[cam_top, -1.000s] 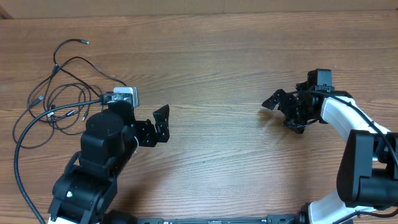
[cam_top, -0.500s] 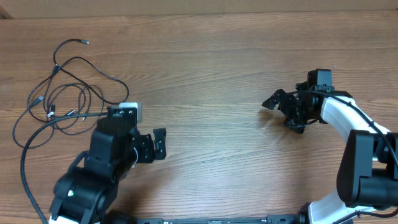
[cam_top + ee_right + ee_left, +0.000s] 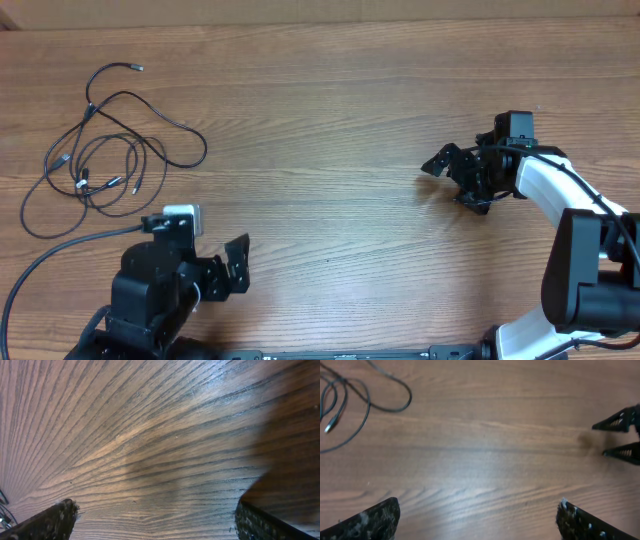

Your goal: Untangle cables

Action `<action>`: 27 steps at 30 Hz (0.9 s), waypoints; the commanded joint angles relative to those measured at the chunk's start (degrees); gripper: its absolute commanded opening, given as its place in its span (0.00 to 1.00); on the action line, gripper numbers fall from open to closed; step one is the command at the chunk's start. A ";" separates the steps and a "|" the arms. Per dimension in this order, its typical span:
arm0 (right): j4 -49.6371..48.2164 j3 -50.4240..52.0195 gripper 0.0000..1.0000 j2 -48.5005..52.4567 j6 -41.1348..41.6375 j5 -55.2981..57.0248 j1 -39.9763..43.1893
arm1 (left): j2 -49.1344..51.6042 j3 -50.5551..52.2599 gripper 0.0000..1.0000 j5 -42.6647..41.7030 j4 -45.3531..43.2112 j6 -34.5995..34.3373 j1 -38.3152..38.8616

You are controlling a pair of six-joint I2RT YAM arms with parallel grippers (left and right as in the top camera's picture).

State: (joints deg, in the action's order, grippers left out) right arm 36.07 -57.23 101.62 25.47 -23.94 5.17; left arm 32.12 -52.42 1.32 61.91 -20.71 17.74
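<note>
The cables [image 3: 100, 150] lie in a loose tangle of thin black cords at the far left of the wooden table; one plug tip [image 3: 135, 68] points toward the back. In the left wrist view a few of the cables' loops [image 3: 355, 395] show at the top left. My left gripper [image 3: 238, 268] hovers near the front left, well clear of the tangle. It is open, with only bare wood between its fingertips [image 3: 375, 520]. My right gripper [image 3: 445, 185] stands open at the right over bare wood, and its fingertips [image 3: 55, 520] hold nothing.
A thicker black wire [image 3: 55, 252] runs from the left arm's wrist toward the front left edge. The right gripper's fingers [image 3: 620, 435] appear at the right of the left wrist view. Bare wooden table [image 3: 330, 130] lies between the arms.
My left arm has drawn back toward the front edge, away from the cables, uncovering the tangle's near side. The right arm has not moved.
</note>
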 commanded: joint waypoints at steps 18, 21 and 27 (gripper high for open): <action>0.17 -0.11 1.00 0.28 -0.07 2.49 0.17 | -8.11 8.28 1.00 0.61 -7.28 -0.28 -0.48; 0.17 -0.11 1.00 0.28 -0.07 2.49 0.17 | -12.39 12.79 1.00 0.61 -15.43 -0.28 -0.48; 0.17 -0.11 1.00 0.28 -0.07 2.49 0.17 | -22.14 22.34 0.99 0.59 -35.36 -0.28 -0.48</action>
State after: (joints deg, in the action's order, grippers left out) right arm 36.12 -57.23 101.62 25.50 -23.94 5.17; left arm 14.15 -33.58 1.39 31.51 -20.91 17.74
